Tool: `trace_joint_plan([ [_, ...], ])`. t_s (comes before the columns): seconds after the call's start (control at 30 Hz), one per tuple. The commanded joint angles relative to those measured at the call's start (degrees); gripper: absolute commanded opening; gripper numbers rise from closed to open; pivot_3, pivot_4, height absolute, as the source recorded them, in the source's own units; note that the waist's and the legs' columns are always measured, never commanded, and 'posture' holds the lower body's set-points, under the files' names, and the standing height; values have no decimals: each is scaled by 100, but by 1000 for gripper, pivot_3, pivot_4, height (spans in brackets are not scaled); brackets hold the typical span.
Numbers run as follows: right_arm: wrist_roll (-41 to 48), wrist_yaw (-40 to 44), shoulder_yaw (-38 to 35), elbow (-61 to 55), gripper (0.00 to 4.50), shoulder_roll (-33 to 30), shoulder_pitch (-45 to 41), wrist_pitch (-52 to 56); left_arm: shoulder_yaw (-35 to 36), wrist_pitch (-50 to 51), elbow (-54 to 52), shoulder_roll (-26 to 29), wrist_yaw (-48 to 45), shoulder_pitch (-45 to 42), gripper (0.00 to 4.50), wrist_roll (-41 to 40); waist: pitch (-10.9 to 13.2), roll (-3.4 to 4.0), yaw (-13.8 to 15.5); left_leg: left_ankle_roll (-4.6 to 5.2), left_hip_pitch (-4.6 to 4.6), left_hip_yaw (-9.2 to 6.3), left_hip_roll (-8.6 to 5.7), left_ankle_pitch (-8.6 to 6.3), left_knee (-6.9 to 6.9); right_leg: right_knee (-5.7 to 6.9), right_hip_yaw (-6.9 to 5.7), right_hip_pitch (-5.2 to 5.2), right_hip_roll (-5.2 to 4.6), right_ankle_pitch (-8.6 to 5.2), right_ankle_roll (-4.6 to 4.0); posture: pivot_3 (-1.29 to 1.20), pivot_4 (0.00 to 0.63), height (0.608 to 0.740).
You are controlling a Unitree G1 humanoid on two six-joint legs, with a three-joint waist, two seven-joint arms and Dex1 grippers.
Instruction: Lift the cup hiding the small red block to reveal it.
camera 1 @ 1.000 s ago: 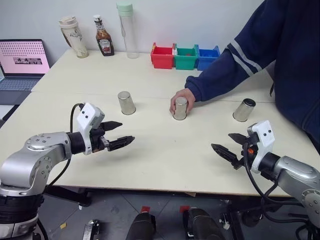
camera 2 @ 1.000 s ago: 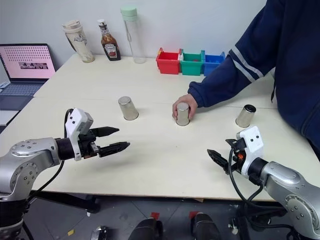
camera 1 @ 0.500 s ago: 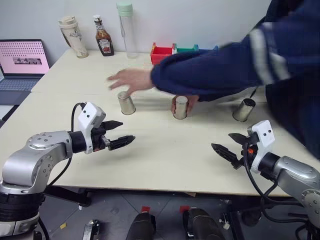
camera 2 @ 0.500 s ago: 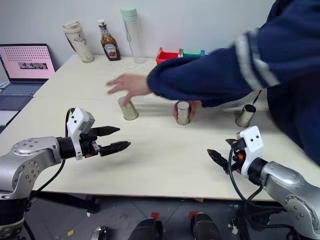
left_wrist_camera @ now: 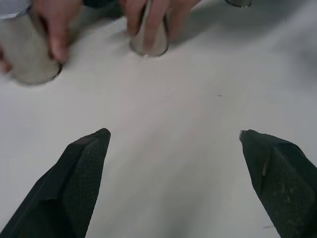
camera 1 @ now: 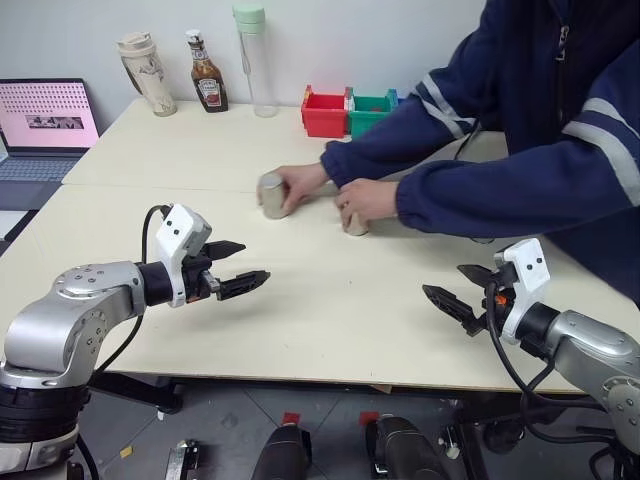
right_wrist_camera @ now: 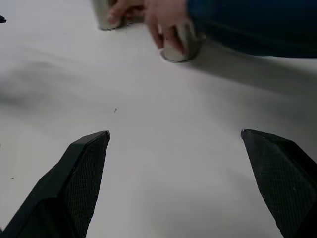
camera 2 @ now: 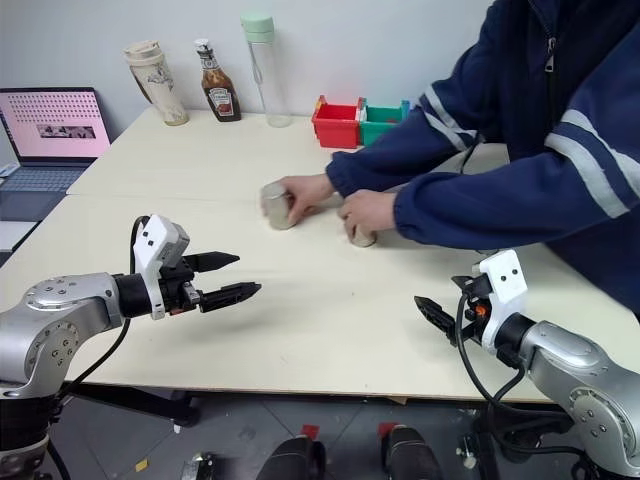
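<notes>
Two silver cups stand at mid-table, each under one of a person's hands. One hand grips the left cup [camera 1: 270, 194]; the other hand covers the middle cup [camera 1: 355, 224]. The left wrist view has both, the left cup [left_wrist_camera: 27, 54] and the middle cup [left_wrist_camera: 151, 42], plus the rim of a further cup [left_wrist_camera: 238, 2]. The small red block is hidden. My left gripper [camera 1: 255, 260] hovers open over the near left table, well short of the cups. My right gripper [camera 1: 443, 283] hovers open at the near right, also empty.
The person's blue sleeves [camera 1: 480, 190] reach across the right half of the table. Along the back edge stand a red bin [camera 1: 324, 112], a green bin [camera 1: 372, 110], a clear bottle [camera 1: 255, 60], a sauce bottle [camera 1: 208, 85] and a tumbler [camera 1: 145, 72]. A laptop [camera 1: 45, 120] sits far left.
The person's second hand came across, took the left cup and slid it toward the middle. Their arms now cover the right cup. Both grippers stayed put.
</notes>
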Motion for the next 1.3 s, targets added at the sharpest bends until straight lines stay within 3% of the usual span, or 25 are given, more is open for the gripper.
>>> trace_joint_plan([
  [0.03,36,27,29,-63,4500,23,-130,-107,77,-99,-130,35,1,-57,4455,17,0,0,0,0,0,0,0,0,0,0,0,0,0,0,0,0,150,740],
  [0.53,170,227,-83,-101,4500,-121,-152,-111,644,-529,216,26,362,292,4455,392,0,1,-13,0,3,2,1,0,-1,1,3,0,0,1,1,0,150,740],
  [0.7,454,270,202,-202,4500,-25,-785,-61,642,-949,478,-635,1213,140,4455,742,-2,4,-1,1,7,3,2,0,2,4,2,3,-2,1,0,0,150,740],
  [0.93,560,1125,917,-100,4500,-36,-1801,-415,343,-2314,1819,-2005,2451,-443,4455,1601,-8,-7,23,1,3,-1,-4,2,10,-3,-1,10,-3,20,30,0,150,740],
  [1.3,140,1253,1193,48,4500,-149,-1995,-670,-65,-3516,3719,-2658,2397,-1551,4455,2088,-15,-19,36,1,-2,2,-7,2,11,-2,-2,8,-9,27,31,0,150,740],
])
